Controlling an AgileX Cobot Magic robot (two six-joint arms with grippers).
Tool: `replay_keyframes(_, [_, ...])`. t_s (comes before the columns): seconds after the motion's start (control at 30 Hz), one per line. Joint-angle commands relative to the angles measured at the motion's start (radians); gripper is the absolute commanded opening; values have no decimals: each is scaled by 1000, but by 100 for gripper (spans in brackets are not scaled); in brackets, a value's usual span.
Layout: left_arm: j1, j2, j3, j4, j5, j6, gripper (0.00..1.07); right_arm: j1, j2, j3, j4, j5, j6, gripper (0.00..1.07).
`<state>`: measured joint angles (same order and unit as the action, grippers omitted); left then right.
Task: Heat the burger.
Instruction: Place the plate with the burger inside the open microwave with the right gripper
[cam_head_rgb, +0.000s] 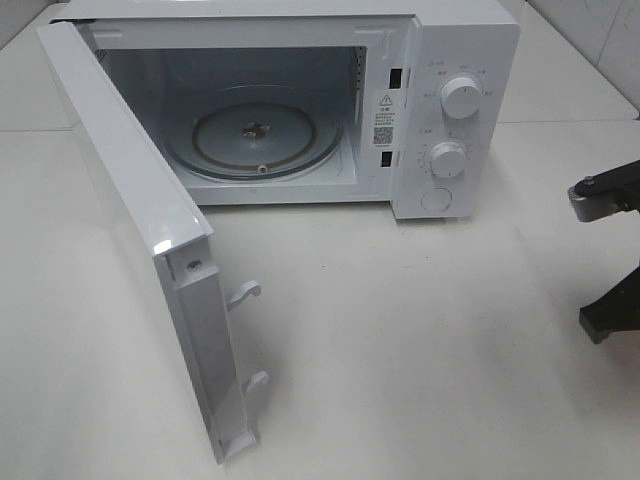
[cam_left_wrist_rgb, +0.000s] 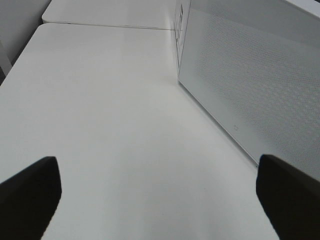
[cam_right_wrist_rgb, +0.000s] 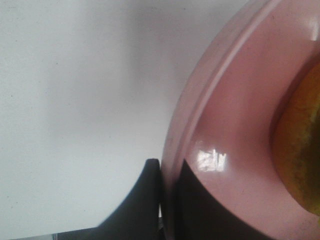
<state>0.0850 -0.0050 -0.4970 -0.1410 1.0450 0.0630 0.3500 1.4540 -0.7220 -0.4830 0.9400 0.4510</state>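
First, from the high camera, the microwave (cam_head_rgb: 470, 30) is seen on the white bench (cam_head_rgb: 420, 350) with its door (cam_head_rgb: 130, 200) swung wide open. The round glass tray (cam_head_rgb: 255, 135) inside is bare. Two knobs (cam_head_rgb: 460, 97) are seen on the front. Black parts of the right arm (cam_head_rgb: 608, 195) poke in at the right edge. The burger is not seen in this view, so it is likely off to the right, outside the picture.

Next, in the left wrist view, the left fingers (cam_left_wrist_rgb: 30, 195) are spread wide apart and nothing is held between them. Bare bench is seen under them, and the dotted door is close by.

Then, in the right wrist view, the rim of the pink plate (cam_right_wrist_rgb: 235, 115) is pinched between the right fingers (cam_right_wrist_rgb: 142, 200), one outside the rim and one inside. The burger (cam_right_wrist_rgb: 300, 150) is sitting on that plate, and only a bit of its golden bun is seen.

The step in hand is judged to be carrying the plate with the burger into the microwave. The plate should be held flat so the burger is not tipped off. It should be moved slowly, since it is gripped by one edge only. It should be lifted over the front lip and set down in the middle of the glass tray, away from the open door.
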Motion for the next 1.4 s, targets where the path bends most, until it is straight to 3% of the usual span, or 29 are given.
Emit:
replay_keyframes(0.03, [-4,-22,2,-2,-9,0,98,4,-34,-6,-50,41,-6,0])
replay_keyframes(0.63, [-4,-22,2,-2,-9,0,98,21,-117,-6,-40,110,-39,0])
replay_keyframes(0.8, [-4,-22,2,-2,-9,0,98,119,-117,-6,-45,112,-32,0])
replay_keyframes(1.17, [-4,-22,2,-2,-9,0,98,216,-117,-6,-47,123,-29,0])
replay_keyframes(1.4, [-4,-22,2,-2,-9,0,98,324,-117,-6,-65,134,-33,0])
